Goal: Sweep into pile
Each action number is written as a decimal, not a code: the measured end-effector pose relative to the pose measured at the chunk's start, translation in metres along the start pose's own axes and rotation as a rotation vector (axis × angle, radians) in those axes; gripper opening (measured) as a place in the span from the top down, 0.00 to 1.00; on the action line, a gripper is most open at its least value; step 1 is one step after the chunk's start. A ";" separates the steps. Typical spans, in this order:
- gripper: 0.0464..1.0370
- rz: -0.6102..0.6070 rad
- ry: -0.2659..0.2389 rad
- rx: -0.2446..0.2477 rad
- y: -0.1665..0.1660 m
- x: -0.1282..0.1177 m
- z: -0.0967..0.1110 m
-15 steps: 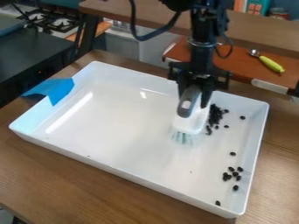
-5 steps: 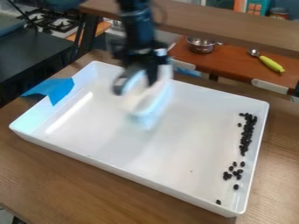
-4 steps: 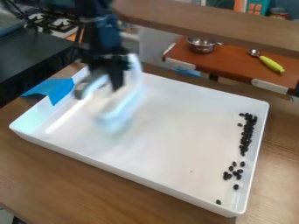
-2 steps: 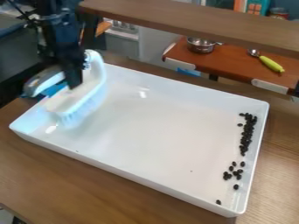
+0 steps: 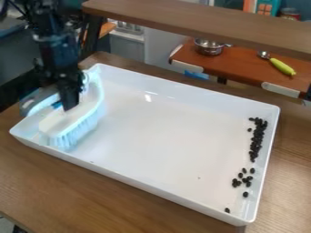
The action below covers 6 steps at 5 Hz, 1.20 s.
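My gripper [image 5: 65, 99] is at the left end of the white tray [image 5: 152, 183], shut on the handle of a white brush [image 5: 76, 119]. The brush's bristles point down into the tray's left end, and its grey handle end sticks out to the left. Dark beans [image 5: 258, 136] lie in a narrow strip along the tray's right wall. A looser group of beans [image 5: 245, 179] is below them, with a single bean [image 5: 227, 210] near the front right corner.
The tray's raised walls stand on a wooden table [image 5: 91, 191]. Behind it runs a wooden shelf [image 5: 200, 20]. Beyond are a metal pot [image 5: 209, 47] and a scoop with a yellow-green handle [image 5: 282, 67] on a red-brown board.
My gripper has carried the brush from the tray's right part across to its left end. The upper beans now lie against the right wall, farther right than before.
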State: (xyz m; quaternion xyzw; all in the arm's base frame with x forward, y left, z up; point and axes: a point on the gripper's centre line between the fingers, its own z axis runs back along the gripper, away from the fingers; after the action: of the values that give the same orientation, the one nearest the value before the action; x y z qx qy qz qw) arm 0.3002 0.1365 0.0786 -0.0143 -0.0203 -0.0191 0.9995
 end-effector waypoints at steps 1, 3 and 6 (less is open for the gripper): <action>0.55 0.026 -0.006 0.008 -0.014 -0.003 -0.010; 0.55 0.061 -0.038 0.031 -0.033 -0.007 -0.013; 0.55 0.121 0.016 -0.061 -0.110 -0.007 -0.016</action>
State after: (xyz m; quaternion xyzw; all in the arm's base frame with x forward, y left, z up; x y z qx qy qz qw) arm 0.2894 0.0262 0.0651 -0.0459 -0.0106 0.0407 0.9981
